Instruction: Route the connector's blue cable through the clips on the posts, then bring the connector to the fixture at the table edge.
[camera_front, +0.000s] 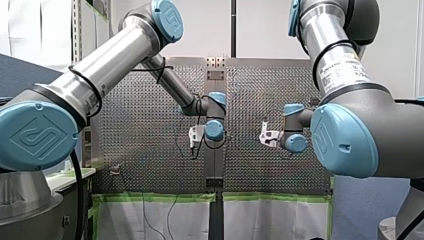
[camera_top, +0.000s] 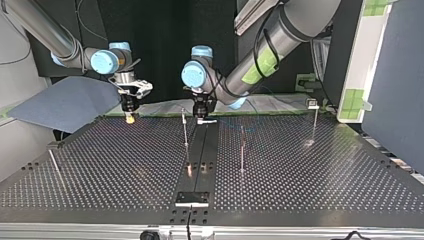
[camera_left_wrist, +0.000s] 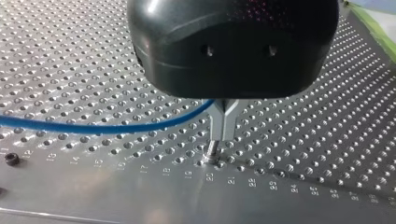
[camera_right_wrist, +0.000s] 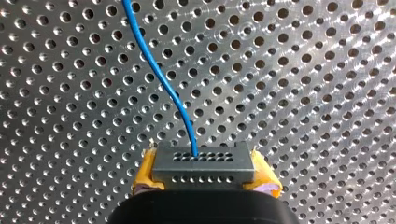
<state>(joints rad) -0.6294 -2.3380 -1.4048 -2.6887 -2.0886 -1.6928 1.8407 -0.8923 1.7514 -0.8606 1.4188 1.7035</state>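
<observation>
- My left arm (camera_front: 112, 57) comes in from the front view's left with its elbow high. The forearm slants down toward the middle of the tabletop (camera_top: 125, 165), and the wrist is turned to point down at the plate.
- My left gripper (camera_left_wrist: 223, 135) hangs low over the perforated plate. Its metal fingers (camera_left_wrist: 219, 123) are pressed together, tips close above the holes.
- The blue cable (camera_left_wrist: 93, 125) sweeps in from the side and slips under the black gripper body right at the root of those fingers. Whether it's pinched there, I can't tell.
- My right arm (camera_front: 345, 75) reaches in from the front view's right, its wrist about level with the left one. The two grippers are near each other but apart.
- My right gripper (camera_right_wrist: 204, 175) is clamped on the connector (camera_right_wrist: 203, 161), with yellow pads (camera_right_wrist: 145, 170) squeezing the grey block from both sides.
- The cable leaves the connector's face and curves away over the holes.
- In the top view both grippers work at the far edge. The right one is at the far left, and the left one is near the middle, just beside a thin post (camera_top: 185, 127).
- A second post (camera_top: 243, 150) stands right of the middle, and a third post (camera_top: 315, 122) stands at the far right.
- The fixture (camera_top: 192, 198) sits at the near edge in the middle, well apart from the connector.
</observation>
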